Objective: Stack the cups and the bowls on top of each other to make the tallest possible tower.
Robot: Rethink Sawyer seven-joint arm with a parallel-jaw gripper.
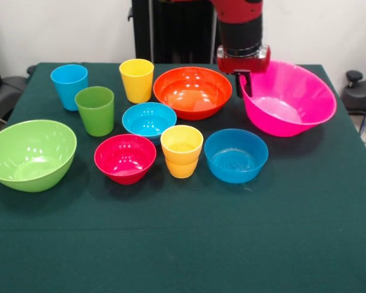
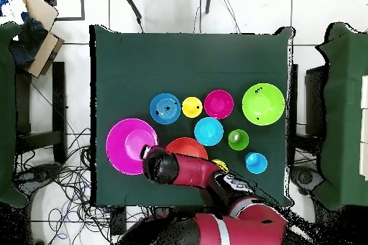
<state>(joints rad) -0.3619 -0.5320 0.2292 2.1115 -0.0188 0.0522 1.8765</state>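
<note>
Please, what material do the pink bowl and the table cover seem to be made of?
The pink bowl looks like glossy plastic: smooth wall, bright reflections, saturated colour. The dark green table cover looks like matte cloth, perhaps felt: no shine, soft folds at the edges. Neither can be confirmed by look alone.

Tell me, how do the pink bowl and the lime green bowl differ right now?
The pink bowl is tilted, its rim at the gripper; the lime green bowl sits flat and untouched. They lie at opposite sides of the table. Both are large, glossy and empty.
</note>
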